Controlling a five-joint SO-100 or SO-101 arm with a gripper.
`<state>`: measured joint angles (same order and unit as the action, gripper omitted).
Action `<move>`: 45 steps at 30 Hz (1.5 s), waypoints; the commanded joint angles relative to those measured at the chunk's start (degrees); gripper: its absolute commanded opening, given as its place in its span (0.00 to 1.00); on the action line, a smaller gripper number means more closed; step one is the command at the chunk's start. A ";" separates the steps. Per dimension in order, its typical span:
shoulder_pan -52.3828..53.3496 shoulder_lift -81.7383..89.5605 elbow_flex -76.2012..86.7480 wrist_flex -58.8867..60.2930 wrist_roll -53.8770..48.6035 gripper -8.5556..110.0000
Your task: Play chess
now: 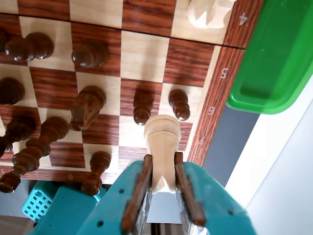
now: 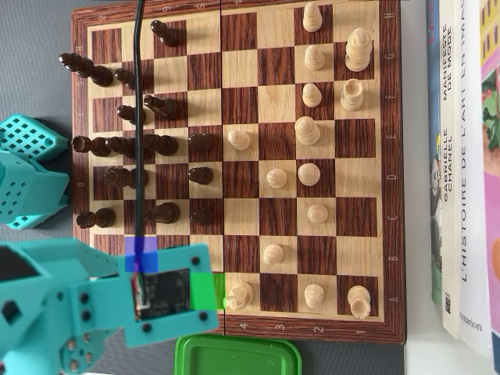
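Note:
In the wrist view my gripper (image 1: 162, 159) is shut on a light wooden chess piece (image 1: 162, 134), its brown pads pressed against both sides. The piece hangs over the chessboard (image 1: 146, 54) near the edge marked 6, close to two dark pawns (image 1: 142, 105) (image 1: 179, 104) and a dark knight (image 1: 87, 105). In the overhead view the teal arm's wrist (image 2: 168, 293) covers the board's (image 2: 258, 109) lower left corner and hides the jaws and the held piece. Dark pieces (image 2: 133, 144) fill the left half and light pieces (image 2: 308, 129) the right.
A green plastic container (image 2: 238, 355) (image 1: 274, 58) lies against the board's near edge, right beside the arm. A light knight (image 2: 239, 295) (image 1: 210, 12) stands close to the wrist. Books (image 2: 461, 156) lie along the right side. A teal perforated part (image 2: 27, 137) sits left of the board.

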<state>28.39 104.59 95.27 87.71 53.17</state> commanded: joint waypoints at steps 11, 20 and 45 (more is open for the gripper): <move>0.44 -11.25 -11.60 -0.70 0.35 0.09; 0.35 -17.67 -15.38 -0.70 0.44 0.09; 0.62 -26.37 -15.38 -5.19 0.09 0.09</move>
<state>28.48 77.70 82.44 82.97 53.17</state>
